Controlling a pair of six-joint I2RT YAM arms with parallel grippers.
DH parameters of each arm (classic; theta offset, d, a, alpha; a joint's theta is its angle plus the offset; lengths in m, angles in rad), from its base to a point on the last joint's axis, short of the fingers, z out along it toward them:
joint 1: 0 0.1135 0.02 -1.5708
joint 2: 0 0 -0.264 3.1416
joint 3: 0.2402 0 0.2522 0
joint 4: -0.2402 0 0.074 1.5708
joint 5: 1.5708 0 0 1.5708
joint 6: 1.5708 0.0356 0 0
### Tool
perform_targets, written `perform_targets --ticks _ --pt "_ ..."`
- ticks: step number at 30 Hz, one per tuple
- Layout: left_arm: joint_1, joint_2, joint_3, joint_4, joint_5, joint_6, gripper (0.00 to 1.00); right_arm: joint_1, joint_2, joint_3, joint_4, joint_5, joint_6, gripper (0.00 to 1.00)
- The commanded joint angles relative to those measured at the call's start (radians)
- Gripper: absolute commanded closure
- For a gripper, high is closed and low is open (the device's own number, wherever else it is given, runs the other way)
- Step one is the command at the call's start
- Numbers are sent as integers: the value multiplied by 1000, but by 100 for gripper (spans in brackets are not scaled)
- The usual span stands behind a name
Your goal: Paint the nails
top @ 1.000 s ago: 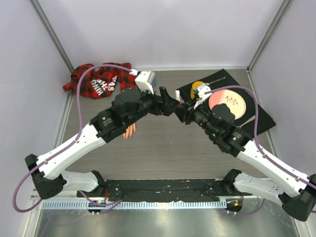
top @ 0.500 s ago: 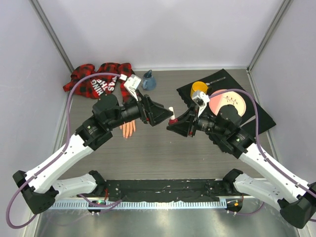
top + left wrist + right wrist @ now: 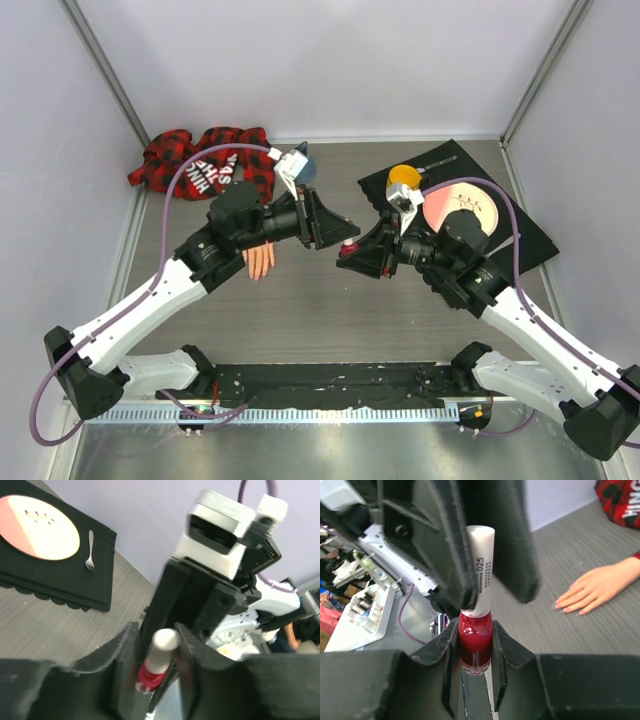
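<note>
Since half a second ago my left end effector (image 3: 156,629) has slid forward over the white cap (image 3: 480,570), which then stood bare between my two arms, and its fingers have drawn closer together. They now sit on either side of the cap. The right wrist view shows them against it, but my left wrist view suggests a sliver of gap on one side, so I cannot tell whether the grip is made.

My right end effector (image 3: 474,625) is clamped on the red polish bottle (image 3: 475,647), holding it by the glass body with the cap pointing at my left arm, above the middle of the table (image 3: 320,310).

The mannequin hand (image 3: 260,262) lies flat on the table under my left forearm, well apart from the bottle, fingers spread toward the near edge. The nails (image 3: 567,609) show as small pinkish tips, and I cannot tell whether any carries polish. The plaid sleeve (image 3: 200,165) is bunched in the far left corner.
</note>
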Motion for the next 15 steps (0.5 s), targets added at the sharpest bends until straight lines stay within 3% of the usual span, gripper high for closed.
perform_targets --ticks 1,2,3,4,5,8,11,15 --pt "5 41 80 2 14 63 74 -6 30 31 42 113 -11 99" --pt "5 47 91 -38 -6 93 81 -5 35 30 35 161 -25 99" --pt "5 55 100 -58 -38 107 95 -3 45 46 7 227 -40 99" --pt "3 59 108 -78 -81 114 100 5 47 55 -19 317 -64 99" --pt "0 61 117 -110 -209 117 100 27 44 69 -100 568 -89 99" --pt "-26 89 157 -168 -427 100 100 135 50 93 -131 1027 -181 99" --pt "-58 148 214 -199 -521 84 100 152 98 130 -113 1070 -197 99" --pt "-63 187 248 -221 -523 68 97 150 138 143 -70 970 -215 99"
